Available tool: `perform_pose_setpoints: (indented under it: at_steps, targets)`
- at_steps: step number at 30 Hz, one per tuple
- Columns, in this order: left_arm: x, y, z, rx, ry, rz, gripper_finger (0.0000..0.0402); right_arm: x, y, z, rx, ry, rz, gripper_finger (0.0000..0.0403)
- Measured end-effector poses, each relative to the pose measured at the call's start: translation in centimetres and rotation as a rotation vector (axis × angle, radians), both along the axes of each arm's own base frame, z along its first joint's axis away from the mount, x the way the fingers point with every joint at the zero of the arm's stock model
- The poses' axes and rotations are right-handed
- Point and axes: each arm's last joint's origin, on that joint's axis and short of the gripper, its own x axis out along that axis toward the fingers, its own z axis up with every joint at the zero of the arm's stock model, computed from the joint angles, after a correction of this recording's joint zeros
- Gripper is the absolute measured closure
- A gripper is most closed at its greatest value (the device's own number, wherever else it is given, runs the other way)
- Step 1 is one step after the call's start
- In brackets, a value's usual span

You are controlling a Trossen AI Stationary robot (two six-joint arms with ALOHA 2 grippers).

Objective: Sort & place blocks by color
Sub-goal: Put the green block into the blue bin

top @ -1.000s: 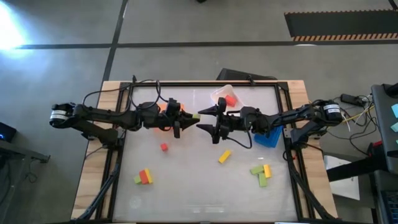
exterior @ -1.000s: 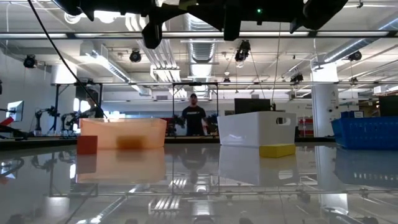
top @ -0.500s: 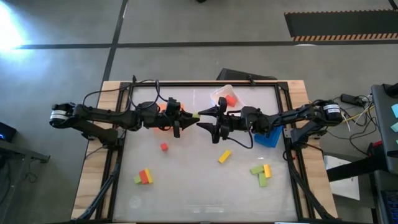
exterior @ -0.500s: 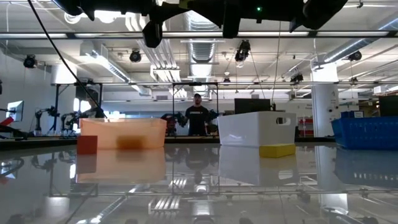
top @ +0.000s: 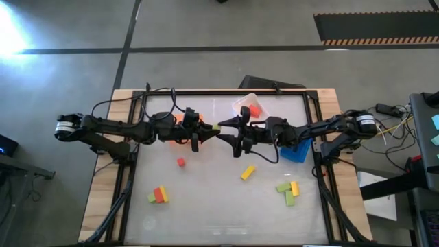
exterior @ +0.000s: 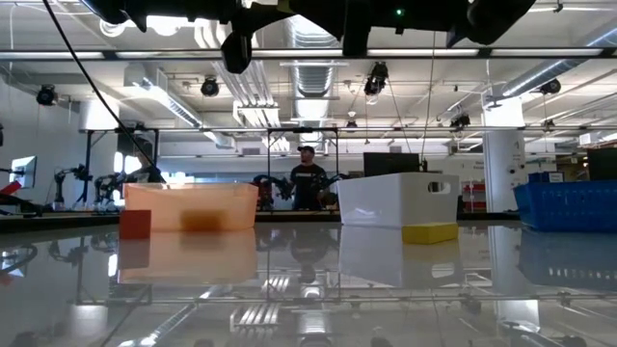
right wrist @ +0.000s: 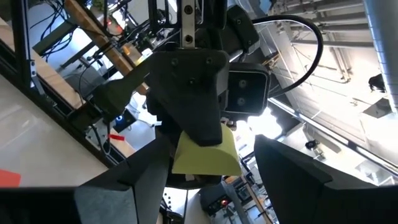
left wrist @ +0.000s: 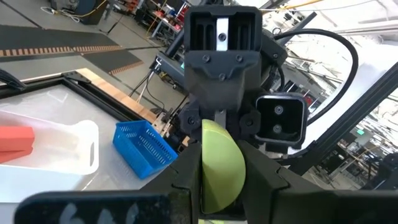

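Light green and small, the block [left wrist: 221, 167] sits clamped between the fingers of the left gripper [top: 214, 128], held in the air above the middle of the table [top: 212, 206]. It looks rigid and light, with flat sides and one rounded end, so a pinch across two flat faces should hold it; the smooth surface could let it twist if only a corner is caught. Just to the right, nose to nose with it, the right gripper [top: 224, 130] has its fingers spread apart on either side of the block's free end, not yet closed on it, which reads as a hand-over in progress.

Below the left gripper on the tabletop lie a single red block [top: 181, 162] and a red-yellow-green cluster [top: 158, 195]; below the right gripper lie a yellow block [top: 247, 172] and a green-and-yellow group [top: 288, 191]. The orange bin [exterior: 190, 206] is under the left arm, the white bin [top: 241, 104] holding a red piece is beyond the right gripper, the blue bin [top: 296, 152] under the right arm.

The tabletop is glossy and mirror-like, so blocks may slide. Behind it is an open workshop with ceiling ducts, where a person [exterior: 308, 183] stands far off.
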Motion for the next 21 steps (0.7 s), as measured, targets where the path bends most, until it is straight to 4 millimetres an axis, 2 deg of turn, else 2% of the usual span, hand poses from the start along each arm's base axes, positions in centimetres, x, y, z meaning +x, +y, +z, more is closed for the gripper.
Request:
perform_pose_setpoints:
  at_steps: [8,15,21]
  targets:
    - [0.0,0.0,-0.1,0.001,0.009,-0.001,0.0342,1.5,-0.1,-0.8,-0.002,0.019,-0.008,0.0198]
    - [0.0,0.0,-0.3,0.039,0.025,0.001,0.0342,1.4,-0.1,-0.7,0.005,0.024,-0.012,0.0228]
    - [0.0,0.0,-0.3,0.049,0.03,0.007,0.0342,1.4,-0.1,-0.8,0.002,0.028,-0.013,0.0237]
